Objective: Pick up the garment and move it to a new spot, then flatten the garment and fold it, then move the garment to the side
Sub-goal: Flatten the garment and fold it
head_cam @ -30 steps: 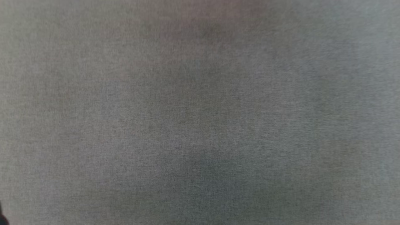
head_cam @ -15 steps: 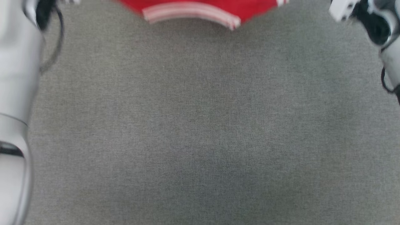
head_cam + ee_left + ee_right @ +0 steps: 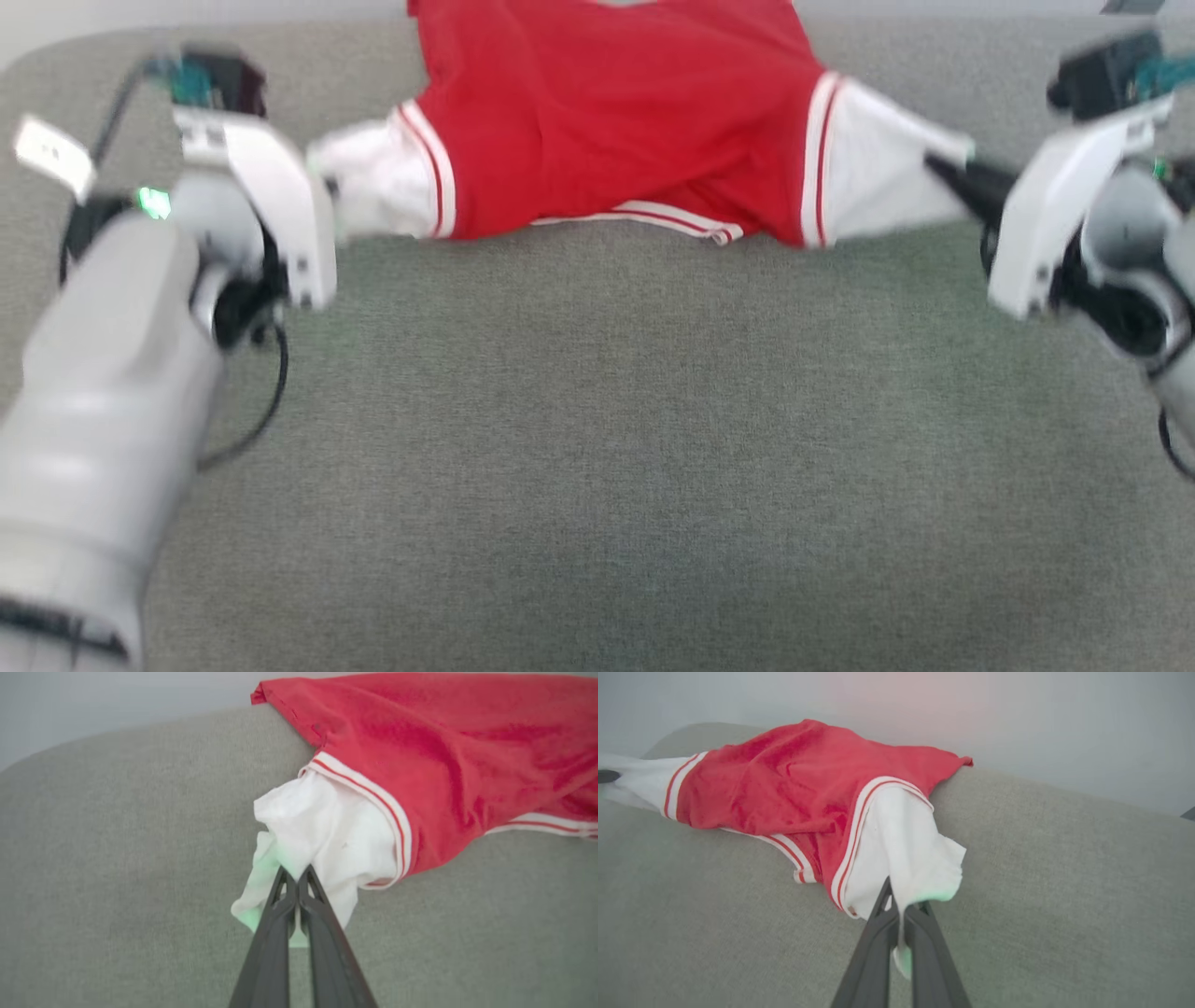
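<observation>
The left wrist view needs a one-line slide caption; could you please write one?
Shut on a white end panel, the left gripper holds the red garment over a grey fabric surface.

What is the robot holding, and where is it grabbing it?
The garment. The left gripper pinches its left white panel; the right gripper pinches its right white panel.

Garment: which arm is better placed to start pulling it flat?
Right, by a little. Both grippers are shut on white end panels of the garment, but the right gripper holds its panel drawn out fairly straight, while the left gripper grips a bunched, crumpled panel.
</observation>
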Robot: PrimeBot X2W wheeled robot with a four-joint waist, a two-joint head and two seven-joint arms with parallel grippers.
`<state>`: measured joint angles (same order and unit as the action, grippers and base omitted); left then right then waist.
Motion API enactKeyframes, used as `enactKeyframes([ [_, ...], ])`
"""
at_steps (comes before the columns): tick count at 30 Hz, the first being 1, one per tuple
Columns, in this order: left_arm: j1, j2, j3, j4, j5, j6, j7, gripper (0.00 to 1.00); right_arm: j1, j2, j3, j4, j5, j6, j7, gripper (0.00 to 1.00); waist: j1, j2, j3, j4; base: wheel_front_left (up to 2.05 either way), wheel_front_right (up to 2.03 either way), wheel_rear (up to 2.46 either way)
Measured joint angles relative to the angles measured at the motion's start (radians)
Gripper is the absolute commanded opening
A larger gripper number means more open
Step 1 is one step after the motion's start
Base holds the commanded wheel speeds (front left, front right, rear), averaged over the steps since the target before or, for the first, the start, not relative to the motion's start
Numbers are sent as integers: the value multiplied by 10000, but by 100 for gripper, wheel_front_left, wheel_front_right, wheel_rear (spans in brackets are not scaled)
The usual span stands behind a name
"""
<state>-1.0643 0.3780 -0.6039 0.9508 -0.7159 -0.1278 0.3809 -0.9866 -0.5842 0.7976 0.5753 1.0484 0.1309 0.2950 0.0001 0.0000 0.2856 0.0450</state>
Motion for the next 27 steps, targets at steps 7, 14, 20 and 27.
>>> enactKeyframes([
  [7, 2708, 1005, 148, -3340, -512, 999, 1039, 0, 1908, -867, -63, -1442, 527, -2, 497, 0, 0, 0, -298, 109, 0, 0, 0],
  [14, 5951, 2291, 466, -8155, -1009, 3156, 2063, 0, 3791, -1689, -458, -2752, 746, -2, 1064, 0, 0, 0, -331, 175, 0, 0, 0],
  [20, 8228, 3018, 662, -11083, -1152, 4813, 2462, 0, 5485, -2286, -982, -3965, 965, -2, 1720, 0, 0, 0, -258, 255, 0, 0, 0],
  [27, 9815, 3576, 723, -12675, -1367, 5931, 2840, 0, 7509, -3028, -1908, -5283, 1220, -2, 2594, 0, 0, 0, -161, 405, 0, 0, 0],
])
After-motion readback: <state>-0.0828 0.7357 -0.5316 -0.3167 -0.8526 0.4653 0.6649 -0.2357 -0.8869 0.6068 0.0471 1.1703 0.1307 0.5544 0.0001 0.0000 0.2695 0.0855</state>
